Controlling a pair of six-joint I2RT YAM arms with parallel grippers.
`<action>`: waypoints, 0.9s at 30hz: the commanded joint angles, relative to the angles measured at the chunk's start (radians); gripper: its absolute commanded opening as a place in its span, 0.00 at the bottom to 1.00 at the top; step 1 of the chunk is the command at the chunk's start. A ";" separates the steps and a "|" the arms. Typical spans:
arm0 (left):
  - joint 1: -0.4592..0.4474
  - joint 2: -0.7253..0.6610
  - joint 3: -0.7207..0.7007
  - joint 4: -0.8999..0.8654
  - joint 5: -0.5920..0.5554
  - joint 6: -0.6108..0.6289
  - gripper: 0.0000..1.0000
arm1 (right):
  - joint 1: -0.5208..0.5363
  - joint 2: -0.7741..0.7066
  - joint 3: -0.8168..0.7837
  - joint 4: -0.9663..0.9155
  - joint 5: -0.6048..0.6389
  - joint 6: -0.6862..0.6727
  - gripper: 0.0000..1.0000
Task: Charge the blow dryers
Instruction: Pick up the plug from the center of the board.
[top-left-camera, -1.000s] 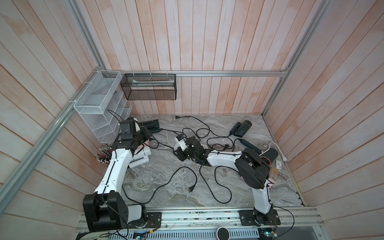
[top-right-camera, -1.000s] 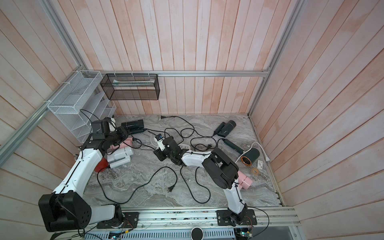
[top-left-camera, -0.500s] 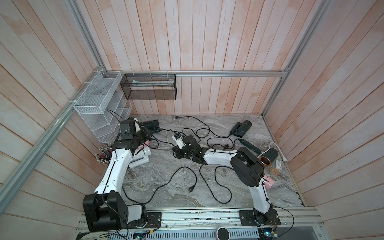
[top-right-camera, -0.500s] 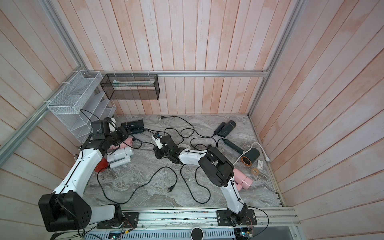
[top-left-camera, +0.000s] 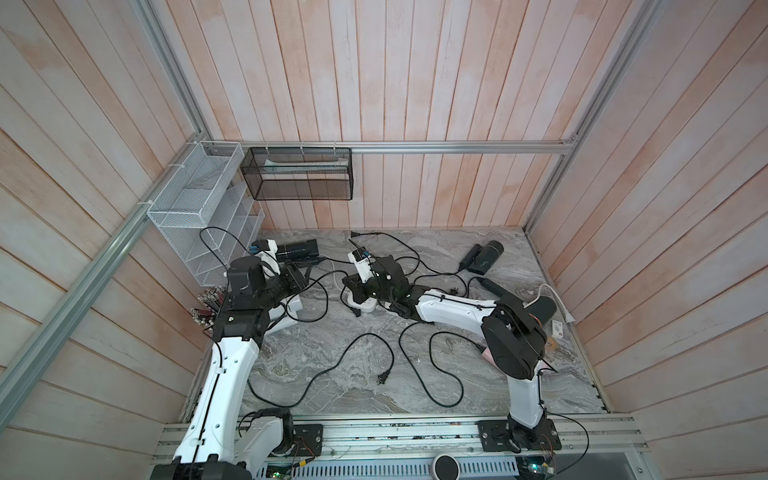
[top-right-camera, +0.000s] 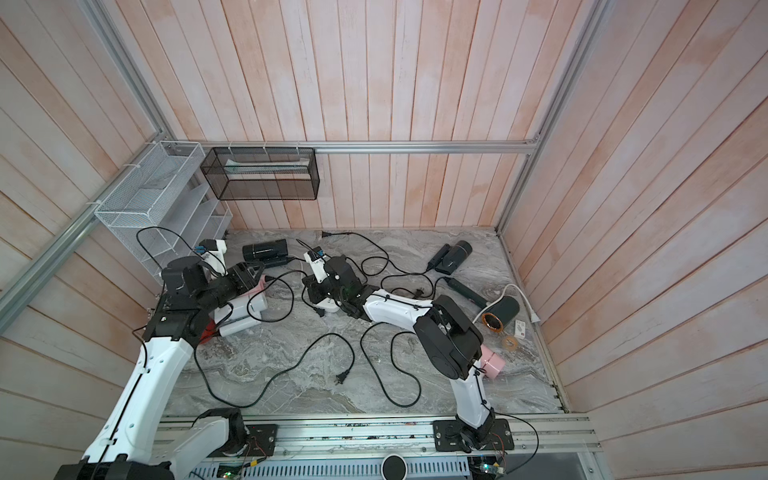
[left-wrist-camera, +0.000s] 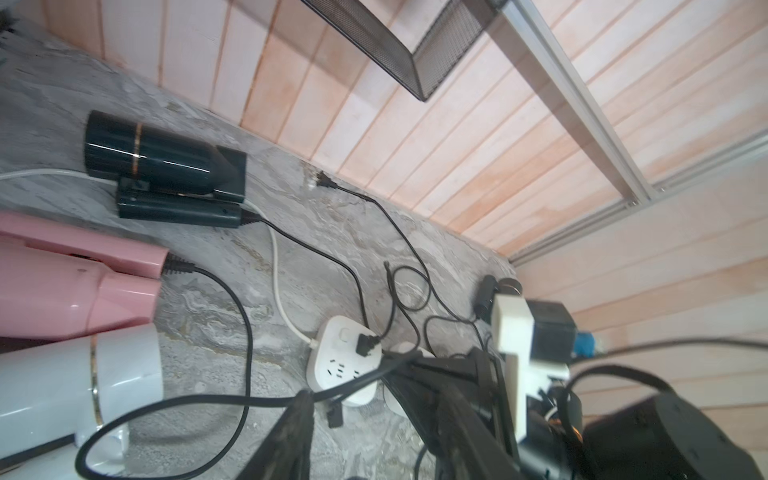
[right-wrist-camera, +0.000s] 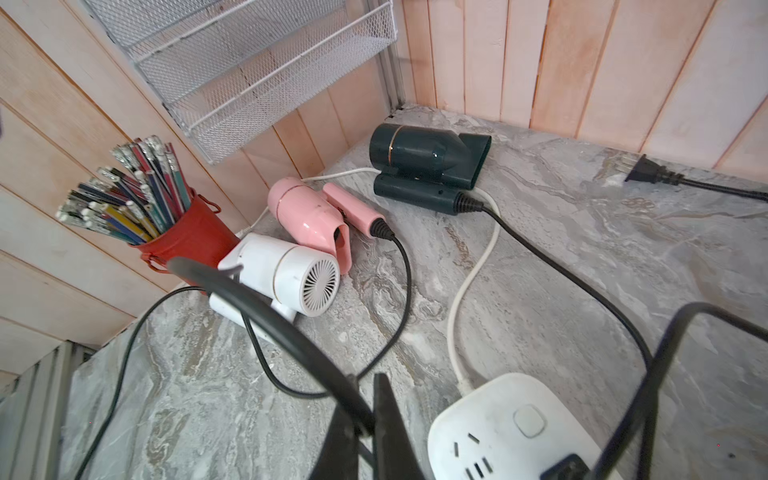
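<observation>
The right gripper (right-wrist-camera: 368, 411) is pinched shut on a black cord (right-wrist-camera: 266, 313) just beside the white power strip (right-wrist-camera: 511, 419), and its wrist is nearer the back wall than a second ago. The left gripper (left-wrist-camera: 353, 380) stands spread, a cord crossing between its fingers. The pink dryer (right-wrist-camera: 303, 212), pale dryer (right-wrist-camera: 286, 270) and dark dryer (right-wrist-camera: 419, 156) lie unmoved near the left wall.

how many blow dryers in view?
6. Back-left dark dryer by the white rack; pink dryer and white dryer beside it; back-right dark dryer; right-wall dark dryer; second pink dryer, half hidden behind the right arm.
</observation>
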 joint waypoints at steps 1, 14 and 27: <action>-0.076 -0.039 -0.073 0.017 0.060 0.043 0.52 | -0.006 -0.034 0.031 -0.023 -0.055 0.035 0.02; -0.244 0.041 -0.250 0.140 -0.096 0.033 0.58 | -0.019 -0.088 0.072 -0.092 -0.130 0.079 0.02; -0.244 0.180 -0.338 0.409 -0.107 0.097 0.60 | -0.028 -0.143 0.065 -0.155 -0.198 0.088 0.02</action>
